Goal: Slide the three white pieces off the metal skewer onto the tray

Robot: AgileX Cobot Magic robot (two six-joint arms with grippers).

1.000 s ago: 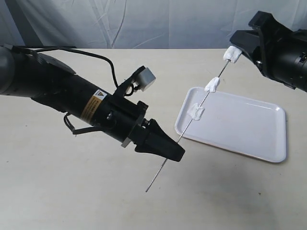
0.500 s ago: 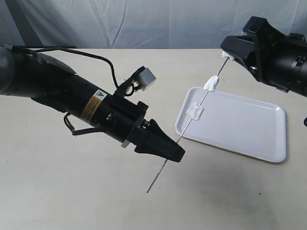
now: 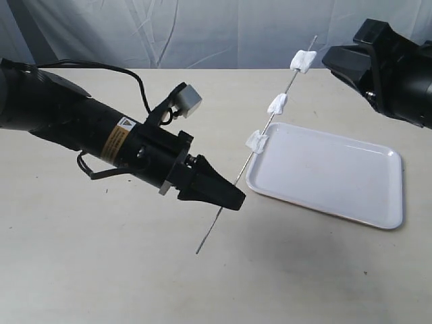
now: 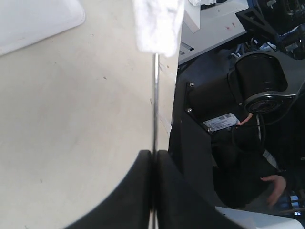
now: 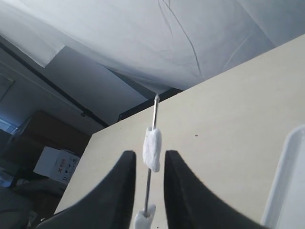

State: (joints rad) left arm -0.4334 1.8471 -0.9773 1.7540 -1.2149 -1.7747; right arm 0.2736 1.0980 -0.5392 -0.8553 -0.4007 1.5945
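Observation:
My left gripper (image 3: 235, 198) is shut on the metal skewer (image 3: 266, 121), which slants up from low over the table toward the back right. Three white pieces sit threaded on it: a top one (image 3: 302, 61), a middle one (image 3: 277, 104) and a lowest one (image 3: 256, 140) by the tray's left edge. The white tray (image 3: 351, 202) lies flat on the table at the right. In the left wrist view the jaws (image 4: 153, 153) pinch the skewer (image 4: 155, 105) below a piece (image 4: 157, 24). My right gripper (image 3: 331, 59) is open, a short way right of the top piece (image 5: 152, 149), which shows in line with its gap (image 5: 149, 153).
The beige table (image 3: 101, 270) carries only the tray; its rim (image 5: 285, 191) shows at the edge of the right wrist view. A white cloth backdrop (image 3: 202, 34) hangs behind. The left arm's cable (image 3: 138, 84) loops above its forearm.
The left arm has shifted the skewer a little to the left. The right gripper, which was around the top piece, now stands clear to its right. All three pieces stay threaded.

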